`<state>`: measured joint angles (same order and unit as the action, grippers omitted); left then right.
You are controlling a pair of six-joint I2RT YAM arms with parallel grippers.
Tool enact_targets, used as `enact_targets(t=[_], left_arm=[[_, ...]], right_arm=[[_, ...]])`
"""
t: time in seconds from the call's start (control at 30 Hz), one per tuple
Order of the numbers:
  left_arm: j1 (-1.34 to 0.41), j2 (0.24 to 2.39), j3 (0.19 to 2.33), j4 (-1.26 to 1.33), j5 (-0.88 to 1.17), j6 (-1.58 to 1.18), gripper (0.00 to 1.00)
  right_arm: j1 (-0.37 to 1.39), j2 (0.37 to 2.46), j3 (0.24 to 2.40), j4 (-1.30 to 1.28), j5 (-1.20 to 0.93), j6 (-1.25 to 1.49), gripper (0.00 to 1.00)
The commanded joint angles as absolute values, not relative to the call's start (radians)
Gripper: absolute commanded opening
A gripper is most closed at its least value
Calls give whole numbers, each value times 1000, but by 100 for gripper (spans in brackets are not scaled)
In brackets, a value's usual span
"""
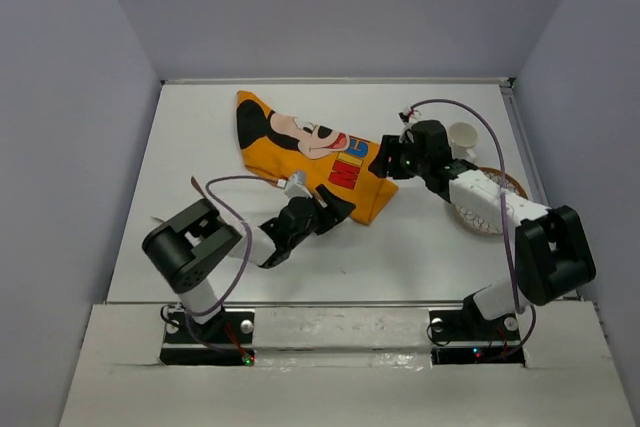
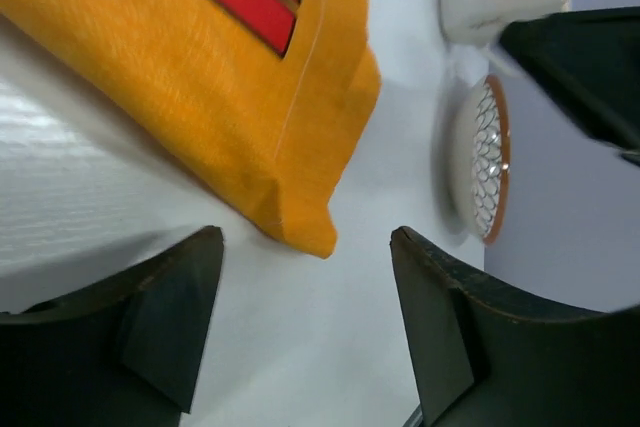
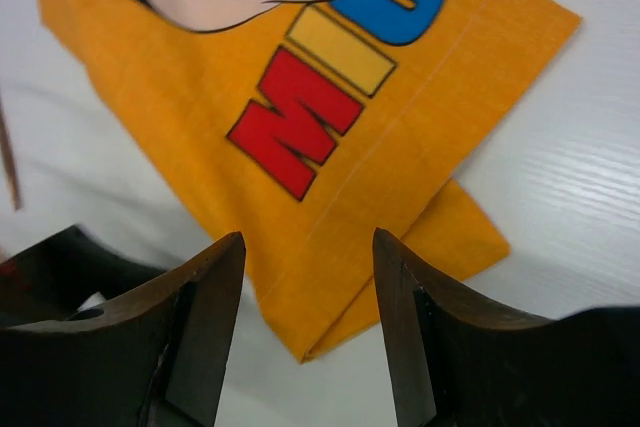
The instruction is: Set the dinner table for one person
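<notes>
Left arm (image 1: 200, 242), right arm (image 1: 480, 195) beside mat (image 1: 262, 152)

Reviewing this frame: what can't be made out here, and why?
- Plate: top view, the right arm covers most of it; left wrist view shows it edge-on and blurred.
- Cup: tiny in the top view; cut by the top edge in the left wrist view.
- Orange mat: folded, lower layer hidden; lettering cut off in the right wrist view.
- Right tool: contact with the mat unclear.
</notes>
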<state>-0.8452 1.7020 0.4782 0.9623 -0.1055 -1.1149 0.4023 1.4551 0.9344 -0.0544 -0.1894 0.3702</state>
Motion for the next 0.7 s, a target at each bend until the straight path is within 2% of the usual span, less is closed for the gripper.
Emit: enact_targets(t=[0.0,0.13,0.23,0.33,0.43,0.57,0.67], left_arm=[[-825,1453,506,870,-297,-955,79],[-810,1260,586,691,-495,-767,76],[-671,1229,656,623,-435,-724,74],[-540,1276,722,606,-298,-756,73],[-419,1386,810,571,-256,-759,72],[-362,1491,880,531,-264,-723,72],[-302,1589,1000,438,-259,-668,72]], right_arm=[[351,1555,1017,-72,-37,345,57],[318,1673,1068,-81,-5,347,57],[296,1771,1127,-89,-5,347,60],[296,1837,1196,-100,-14,347,65],[296,1925,1247,-114,-25,353,68],[296,1973,1281,-115,-20,344,67],[296,2013,1308,-115,-47,337,61]])
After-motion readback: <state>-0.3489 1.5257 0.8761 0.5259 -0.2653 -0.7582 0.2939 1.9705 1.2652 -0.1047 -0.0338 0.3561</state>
